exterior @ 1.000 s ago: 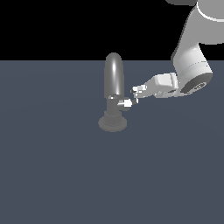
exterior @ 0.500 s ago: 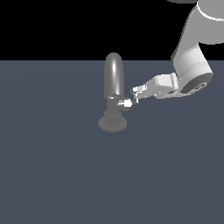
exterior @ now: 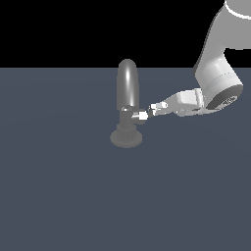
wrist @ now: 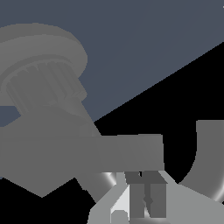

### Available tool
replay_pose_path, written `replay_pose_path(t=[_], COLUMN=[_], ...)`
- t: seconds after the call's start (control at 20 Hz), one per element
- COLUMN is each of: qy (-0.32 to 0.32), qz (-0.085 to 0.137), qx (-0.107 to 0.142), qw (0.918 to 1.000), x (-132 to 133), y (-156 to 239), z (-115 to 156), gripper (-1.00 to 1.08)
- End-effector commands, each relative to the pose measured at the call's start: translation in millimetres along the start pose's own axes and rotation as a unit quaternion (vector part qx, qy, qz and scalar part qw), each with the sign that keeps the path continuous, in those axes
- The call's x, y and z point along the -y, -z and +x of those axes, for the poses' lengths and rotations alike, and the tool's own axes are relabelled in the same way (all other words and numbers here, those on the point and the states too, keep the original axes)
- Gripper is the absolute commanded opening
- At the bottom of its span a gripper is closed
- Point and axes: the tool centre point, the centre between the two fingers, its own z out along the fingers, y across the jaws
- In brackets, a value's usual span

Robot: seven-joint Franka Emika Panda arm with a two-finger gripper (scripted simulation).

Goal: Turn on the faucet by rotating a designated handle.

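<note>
Flat slate-blue counter [exterior: 73, 196], matte, runs back to a straight horizon; above it plain black backdrop, no walls or room detail visible. Count: one faucet [exterior: 128, 93], one handle [exterior: 138, 115], one arm [exterior: 215, 73], one end effector [exterior: 153, 108]. No containers in either view. Faucet stands upright on the counter, roughly mid-scene: round flared base, short stem, tall narrow arched spout, glossy grey. Handle is a short stub sticking out sideways from the faucet stem, toward the exterior view's right, white tip outermost. Arm comes in from the exterior view's upper right, wrist pitched so the end effector lies near horizontal, pointed at the faucet stem at handle height. Fingertips [exterior: 158, 106] sit right at the handle's white tip; touching or just beside it, can't tell from the exterior view. Wrist view is close-in: faucet [wrist: 43, 78] base and stem fill much of the picture, handle [wrist: 131, 153] runs across toward the end effector [wrist: 144, 199], spout curve off to one side. Finger spacing not resolvable in either view, so can't tell whether the end effector is released or clenched on the handle.
</note>
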Motion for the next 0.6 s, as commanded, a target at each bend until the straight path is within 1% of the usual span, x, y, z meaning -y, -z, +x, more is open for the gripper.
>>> replay_pose_path(t=[0.0, 0.15, 0.2, 0.55], qy=[-0.007, -0.007, 0.008, -0.001], qz=[-0.001, -0.001, 0.001, 0.000], qx=[0.002, 0.002, -0.003, 0.000], qw=[1.0000, 1.0000, 1.0000, 1.0000], x=[-3, -5, -5, 12], y=[0, 0, 0, 0], z=[17, 25, 4, 51], gripper=[-1.00, -1.00, -1.00, -1.00])
